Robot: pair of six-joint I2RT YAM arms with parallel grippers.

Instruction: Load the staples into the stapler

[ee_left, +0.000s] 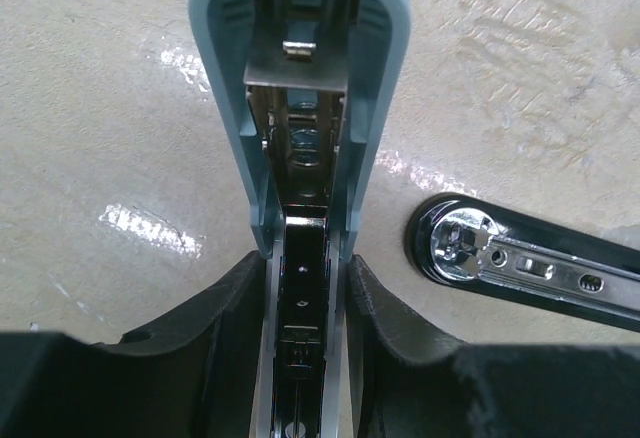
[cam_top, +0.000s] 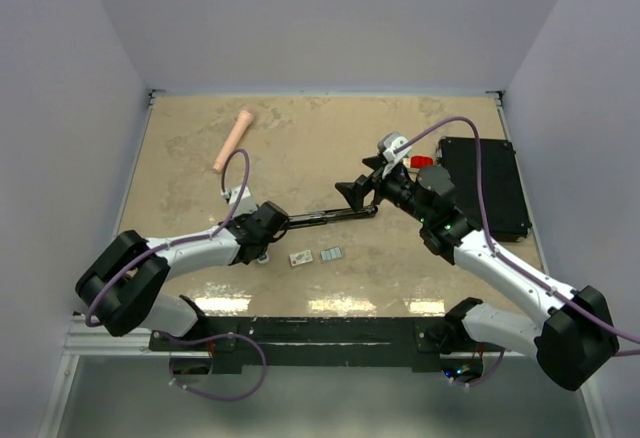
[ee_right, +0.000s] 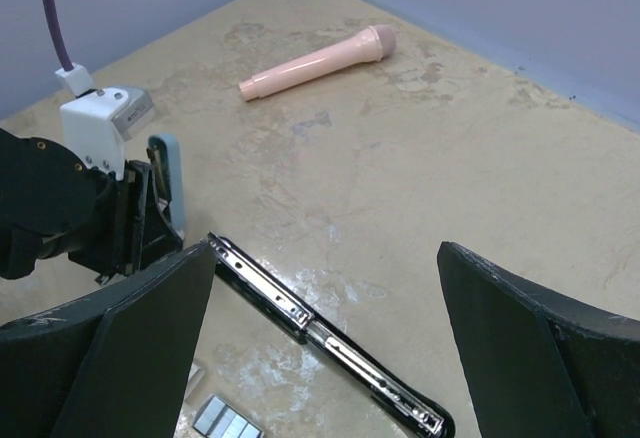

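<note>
The left tool (cam_top: 262, 230) is clamping the opened stapler (cam_top: 330, 216) (blue cover raised, rail flat on the worktop (cam_top: 400, 128)). The right tool (cam_top: 360, 190) is hovering wide apart over the rail. The staples (cam_top: 299, 257) are lying near the left tool.

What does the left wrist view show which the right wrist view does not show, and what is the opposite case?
Only the left wrist view shows the inside of the light blue stapler top, with its metal channel. Only the right wrist view shows the pink cylinder, the grey-blue staples and the open right gripper. Both show the left gripper clamping that top, and the black and chrome stapler arm lying on the tan table.
</note>
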